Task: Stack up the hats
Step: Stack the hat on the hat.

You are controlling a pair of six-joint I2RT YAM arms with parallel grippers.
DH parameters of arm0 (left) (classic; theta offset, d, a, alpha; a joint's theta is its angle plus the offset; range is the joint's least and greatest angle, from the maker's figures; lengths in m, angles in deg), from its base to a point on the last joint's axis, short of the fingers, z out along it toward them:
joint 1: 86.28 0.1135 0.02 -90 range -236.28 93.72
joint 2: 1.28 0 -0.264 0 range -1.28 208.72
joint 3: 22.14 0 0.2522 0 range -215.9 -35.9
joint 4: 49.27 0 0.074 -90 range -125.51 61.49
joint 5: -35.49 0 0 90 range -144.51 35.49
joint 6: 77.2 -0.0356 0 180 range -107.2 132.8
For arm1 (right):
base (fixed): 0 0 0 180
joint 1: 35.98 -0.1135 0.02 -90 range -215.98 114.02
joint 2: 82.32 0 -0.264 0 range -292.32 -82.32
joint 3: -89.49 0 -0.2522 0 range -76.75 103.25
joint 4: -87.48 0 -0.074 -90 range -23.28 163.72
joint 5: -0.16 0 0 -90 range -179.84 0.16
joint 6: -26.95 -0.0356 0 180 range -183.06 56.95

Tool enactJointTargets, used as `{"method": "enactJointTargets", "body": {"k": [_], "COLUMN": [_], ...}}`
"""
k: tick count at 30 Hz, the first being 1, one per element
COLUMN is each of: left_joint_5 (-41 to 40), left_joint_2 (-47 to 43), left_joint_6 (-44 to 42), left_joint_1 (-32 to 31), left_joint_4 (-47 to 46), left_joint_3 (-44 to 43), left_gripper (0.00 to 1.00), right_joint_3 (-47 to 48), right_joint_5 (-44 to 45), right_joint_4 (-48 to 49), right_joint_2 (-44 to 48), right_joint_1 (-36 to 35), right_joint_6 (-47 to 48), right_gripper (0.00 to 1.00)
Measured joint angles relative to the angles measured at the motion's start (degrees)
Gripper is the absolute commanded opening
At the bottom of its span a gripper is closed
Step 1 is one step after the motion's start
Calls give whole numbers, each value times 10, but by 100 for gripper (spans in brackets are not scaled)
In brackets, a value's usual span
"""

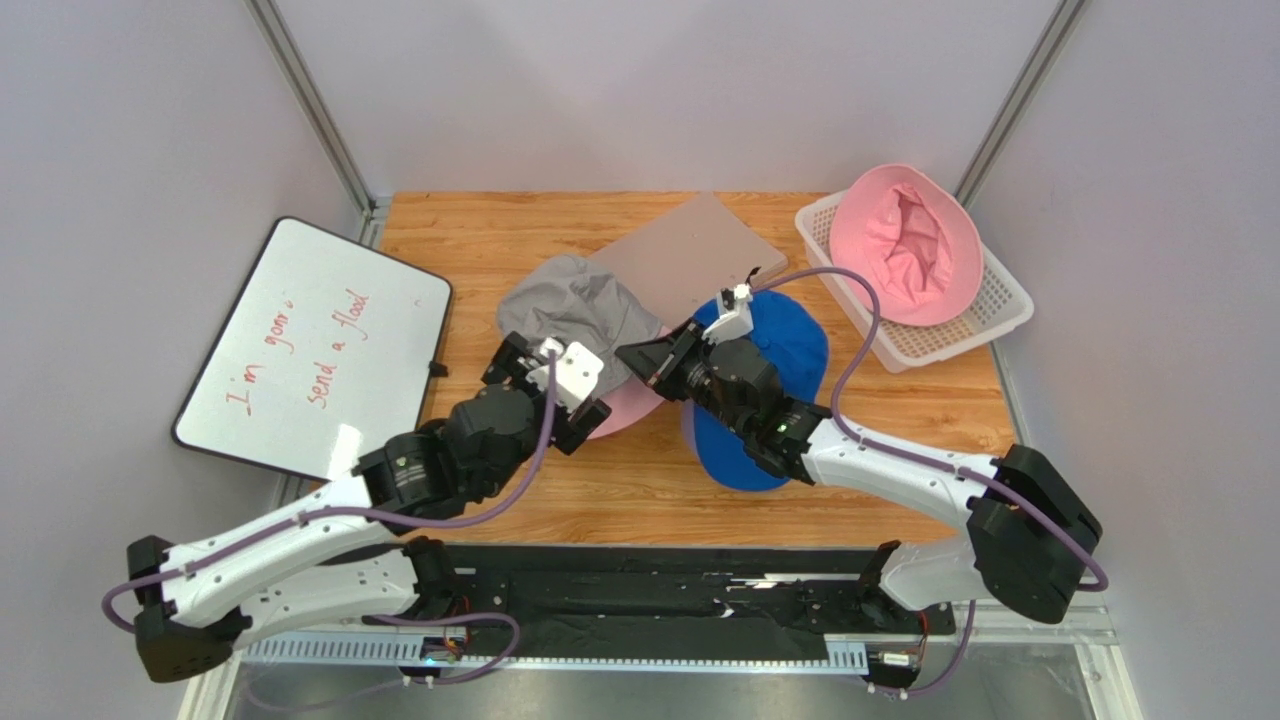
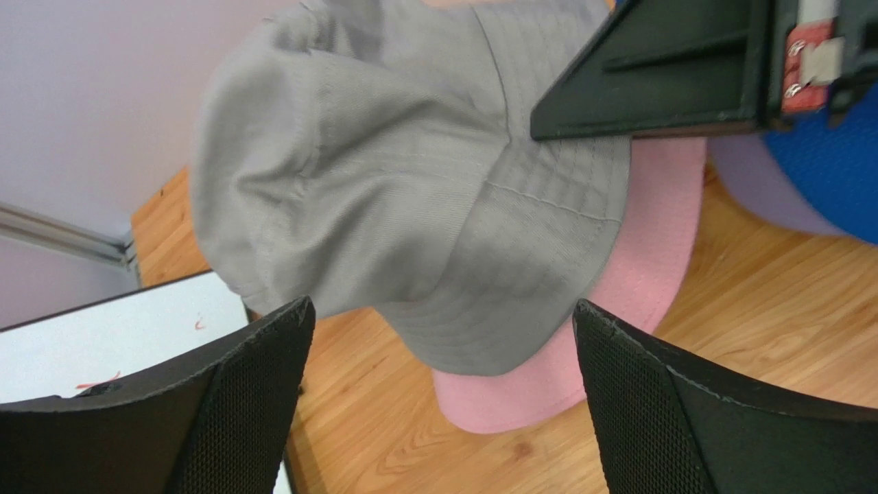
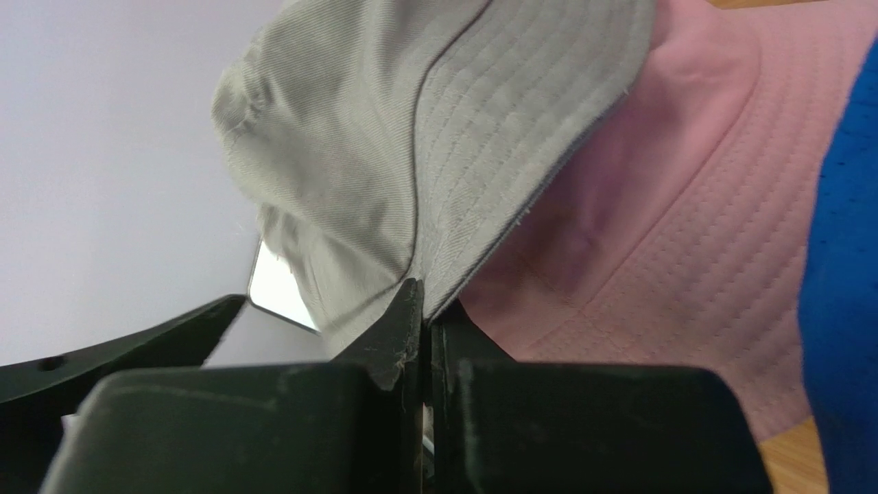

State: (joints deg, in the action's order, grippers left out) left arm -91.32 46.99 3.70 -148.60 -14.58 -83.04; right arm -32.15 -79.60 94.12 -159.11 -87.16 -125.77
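Single-handedly clamped brim edge of grey hat [image 2: 392, 185] in right gripper [image 3: 423, 309]; hung left gripper [image 2: 443, 309], jaws wide apart, just beside its crown.

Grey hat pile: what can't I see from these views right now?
- Pink hat under grey hat: most of crown hidden in every view; only brim and part of crown show.
- Blue cap: middle covered by right arm in top view; cut off by right edge in both wrist views.
- Right gripper: shut on grey hat's brim; its jaws hide whether pink brim is caught too.
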Motion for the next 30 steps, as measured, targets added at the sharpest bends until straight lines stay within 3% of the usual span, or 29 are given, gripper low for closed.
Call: {"method": "enactJointTargets", "body": {"k": [5, 11, 22, 30], "left_joint_5": [17, 2, 129, 190], "left_joint_2": [-78, -90, 104, 192], "left_joint_6": [25, 30, 59, 73], "left_joint_1": [-1, 4, 186, 223], "left_joint_4": [13, -5, -24, -70], "left_joint_3": [-33, -98, -160, -161], "left_gripper": [100, 100, 100, 100], "right_joint_3": [-18, -26, -2, 3], "right_joint_5": [15, 36, 127, 176], "right_joint_4": [0, -2, -77, -100], "right_joint_2": [1, 1, -1, -21], "right_joint_1": [0, -2, -31, -43], "right_joint_6": [4, 14, 60, 65], "right_gripper": [0, 0, 0, 0]}}
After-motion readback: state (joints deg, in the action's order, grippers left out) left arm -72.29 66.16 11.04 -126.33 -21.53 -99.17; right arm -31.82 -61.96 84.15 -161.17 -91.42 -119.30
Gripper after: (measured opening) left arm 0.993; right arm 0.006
